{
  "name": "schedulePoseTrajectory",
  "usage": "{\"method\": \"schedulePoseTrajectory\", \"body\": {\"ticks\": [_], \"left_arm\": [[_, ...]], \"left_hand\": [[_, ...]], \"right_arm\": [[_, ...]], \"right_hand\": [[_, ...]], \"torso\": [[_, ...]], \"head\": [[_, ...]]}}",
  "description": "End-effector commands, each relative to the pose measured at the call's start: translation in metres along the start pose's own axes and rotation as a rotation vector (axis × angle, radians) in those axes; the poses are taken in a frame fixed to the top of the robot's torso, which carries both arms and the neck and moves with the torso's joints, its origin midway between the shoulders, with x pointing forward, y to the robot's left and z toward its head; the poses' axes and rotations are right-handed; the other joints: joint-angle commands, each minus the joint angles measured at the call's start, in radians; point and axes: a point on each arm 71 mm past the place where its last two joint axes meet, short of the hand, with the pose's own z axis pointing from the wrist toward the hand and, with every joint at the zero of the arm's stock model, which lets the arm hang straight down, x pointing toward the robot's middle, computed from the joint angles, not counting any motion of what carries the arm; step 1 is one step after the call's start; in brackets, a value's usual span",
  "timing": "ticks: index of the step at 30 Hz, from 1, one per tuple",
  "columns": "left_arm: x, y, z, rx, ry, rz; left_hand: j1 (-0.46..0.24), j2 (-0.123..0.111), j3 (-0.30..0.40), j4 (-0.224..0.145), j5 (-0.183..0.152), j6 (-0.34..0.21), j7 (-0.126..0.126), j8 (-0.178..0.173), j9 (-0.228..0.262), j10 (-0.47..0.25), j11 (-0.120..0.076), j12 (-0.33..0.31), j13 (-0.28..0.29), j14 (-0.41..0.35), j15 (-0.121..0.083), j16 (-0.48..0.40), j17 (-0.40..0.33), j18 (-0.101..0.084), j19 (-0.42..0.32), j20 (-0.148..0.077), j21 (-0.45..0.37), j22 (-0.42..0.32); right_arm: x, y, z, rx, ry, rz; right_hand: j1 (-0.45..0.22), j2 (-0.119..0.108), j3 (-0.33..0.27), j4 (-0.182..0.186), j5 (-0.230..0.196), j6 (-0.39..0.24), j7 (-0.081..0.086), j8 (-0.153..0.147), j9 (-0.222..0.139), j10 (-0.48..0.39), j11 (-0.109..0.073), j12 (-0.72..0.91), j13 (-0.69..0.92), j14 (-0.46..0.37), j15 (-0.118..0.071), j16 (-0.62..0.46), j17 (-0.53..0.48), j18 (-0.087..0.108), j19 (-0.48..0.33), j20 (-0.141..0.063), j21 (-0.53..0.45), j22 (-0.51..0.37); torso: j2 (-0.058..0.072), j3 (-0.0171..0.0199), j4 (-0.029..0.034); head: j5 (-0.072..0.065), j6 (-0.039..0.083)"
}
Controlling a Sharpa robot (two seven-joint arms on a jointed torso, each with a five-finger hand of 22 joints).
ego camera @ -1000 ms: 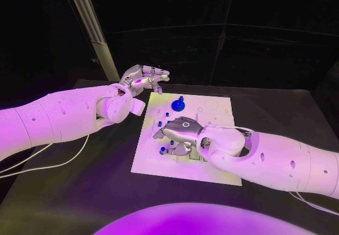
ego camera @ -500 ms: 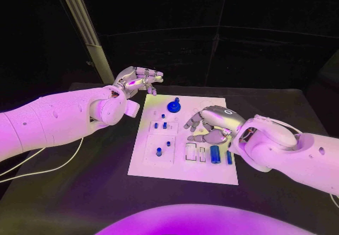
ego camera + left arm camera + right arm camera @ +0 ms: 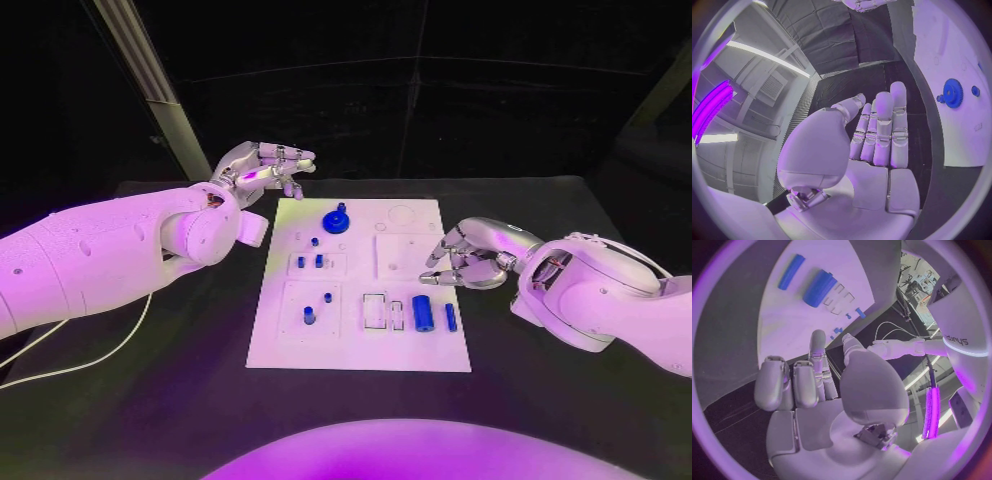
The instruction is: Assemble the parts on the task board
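Note:
The white task board (image 3: 361,345) lies mid-table. A blue gear (image 3: 336,220) stands near its far left edge, several small blue pegs (image 3: 309,263) stand in its left half, and a thick blue cylinder (image 3: 423,312) lies beside a thin blue rod (image 3: 450,317) near its right front. My left hand (image 3: 260,167) hovers beyond the far left corner, fingers loosely bent, holding nothing. My right hand (image 3: 473,255) hangs at the board's right edge, empty, fingers loosely curled. The left wrist view shows the left hand (image 3: 873,145) with straight fingers and the gear (image 3: 951,92). In the right wrist view lie the cylinder (image 3: 819,288) and the rod (image 3: 791,271) ahead of the right hand (image 3: 811,390).
Black table (image 3: 173,390) surrounds the board. A pale upright post (image 3: 152,90) stands behind the left arm. A white cable (image 3: 87,350) trails on the table at the left.
My right hand has drawn back from the board's left middle to its right edge, uncovering the cylinder and rod. The left hand stays raised at the far left corner. The camera shifted.

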Motion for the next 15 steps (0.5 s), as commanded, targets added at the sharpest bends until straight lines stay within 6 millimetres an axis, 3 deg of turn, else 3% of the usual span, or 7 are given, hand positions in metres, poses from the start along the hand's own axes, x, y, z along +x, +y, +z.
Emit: {"method": "schedulePoseTrajectory", "body": {"ticks": [1,6,11,15], "left_arm": [[0.0,-0.002,0.0,0.007,0.004,-0.006],[0.0,-0.002,-0.001,0.008,0.006,-0.007],[0.001,-0.002,-0.001,0.008,0.008,-0.008],[0.001,-0.002,-0.001,0.008,0.008,-0.008]], "left_hand": [[0.011,0.002,-0.002,-0.005,0.004,0.003,0.002,0.004,0.0,-0.008,0.0,0.003,0.0,-0.006,0.001,-0.005,-0.001,0.006,-0.002,-0.001,-0.006,-0.001],[0.011,0.002,-0.002,-0.005,0.004,0.003,0.002,0.004,0.0,-0.008,0.0,0.003,0.0,-0.006,0.001,-0.005,-0.001,0.006,-0.002,-0.001,-0.006,-0.001],[0.011,0.002,-0.002,-0.005,0.004,0.003,0.002,0.004,0.0,-0.008,0.0,0.003,0.0,-0.006,0.001,-0.005,-0.001,0.006,-0.002,-0.001,-0.006,-0.001],[0.011,0.002,-0.002,-0.005,0.004,0.003,0.002,0.004,0.0,-0.008,0.0,0.003,0.0,-0.006,0.001,-0.005,-0.001,0.006,-0.002,-0.001,-0.006,-0.001]], "right_arm": [[0.008,-0.013,-0.003,0.179,0.09,-0.036],[0.02,-0.016,-0.003,0.238,0.127,-0.067],[0.029,-0.017,0.001,0.267,0.157,-0.079],[0.038,-0.014,0.005,0.273,0.182,-0.069]], "right_hand": [[-0.008,0.024,-0.062,0.024,-0.014,-0.006,-0.01,0.029,0.013,-0.038,0.002,0.174,0.21,0.044,-0.004,0.011,0.011,-0.008,-0.001,-0.001,0.006,0.006],[-0.026,0.033,-0.12,0.021,-0.019,-0.016,-0.011,0.054,0.027,-0.025,-0.001,0.325,0.391,0.048,-0.005,0.03,0.041,-0.009,0.0,-0.001,0.011,0.014],[-0.04,0.041,-0.151,0.021,-0.017,-0.025,-0.01,0.07,0.036,-0.01,-0.001,0.412,0.497,0.053,-0.003,0.052,0.079,-0.011,0.003,-0.001,0.018,0.026],[-0.04,0.045,-0.162,0.021,-0.016,-0.031,-0.01,0.079,0.041,-0.006,0.0,0.446,0.541,0.055,-0.003,0.062,0.095,-0.011,0.004,-0.001,0.021,0.032]], "torso": [[0.0,0.0008,-0.0064],[-0.002,0.0007,-0.0095],[0.0,0.0,-0.0055],[0.0,0.0009,-0.0065]], "head": [[-0.006,0.001],[-0.009,0.001],[-0.018,-0.003],[-0.012,-0.003]]}}
